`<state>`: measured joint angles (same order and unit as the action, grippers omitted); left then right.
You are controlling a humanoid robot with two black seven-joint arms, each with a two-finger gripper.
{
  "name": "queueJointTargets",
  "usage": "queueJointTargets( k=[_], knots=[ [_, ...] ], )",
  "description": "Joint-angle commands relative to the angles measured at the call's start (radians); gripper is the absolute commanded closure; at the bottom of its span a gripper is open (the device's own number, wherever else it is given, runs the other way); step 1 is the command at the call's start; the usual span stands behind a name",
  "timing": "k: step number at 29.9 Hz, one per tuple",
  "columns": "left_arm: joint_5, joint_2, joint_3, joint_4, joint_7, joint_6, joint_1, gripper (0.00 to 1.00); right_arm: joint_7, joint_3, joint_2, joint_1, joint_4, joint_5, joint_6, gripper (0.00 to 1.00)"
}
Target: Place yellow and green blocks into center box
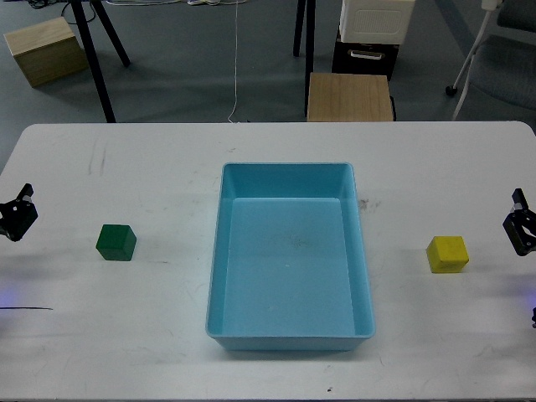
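The center box [216, 251], a light blue tray with nothing inside, lies in the middle of the white table. A dark green block [115, 242] rests on the table to its left. On the right side sits a bright yellow block [447, 254]. My left gripper [17, 218] shows at the left edge, well left of the green block, small and dark. At the right edge my right gripper [521, 228] hangs a short way right of the yellow block. Neither gripper holds anything; whether their fingers are open or shut is not clear.
Beyond the table's far edge stand a tan wooden box [348, 96], another wooden box [46, 50] at the far left, black stand legs [99, 59], a white-and-black container [373, 33] and a chair [502, 50].
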<state>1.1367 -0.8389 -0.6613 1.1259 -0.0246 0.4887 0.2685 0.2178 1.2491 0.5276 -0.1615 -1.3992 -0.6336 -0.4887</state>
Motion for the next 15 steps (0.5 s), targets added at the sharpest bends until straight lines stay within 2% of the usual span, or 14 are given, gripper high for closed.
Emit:
queueJointTargets(
  k=[1, 15],
  knots=[
    [0.0, 0.001, 0.0, 0.0, -0.002, 0.0, 0.0, 0.0, 0.002, 0.0, 0.0, 0.0, -0.004, 0.0, 0.0, 0.01],
    [-0.052, -0.006, -0.007, 0.008, 0.012, 0.0, 0.006, 0.0, -0.003, 0.001, 0.0, 0.004, -0.006, 0.0, 0.0, 0.01]
  ],
)
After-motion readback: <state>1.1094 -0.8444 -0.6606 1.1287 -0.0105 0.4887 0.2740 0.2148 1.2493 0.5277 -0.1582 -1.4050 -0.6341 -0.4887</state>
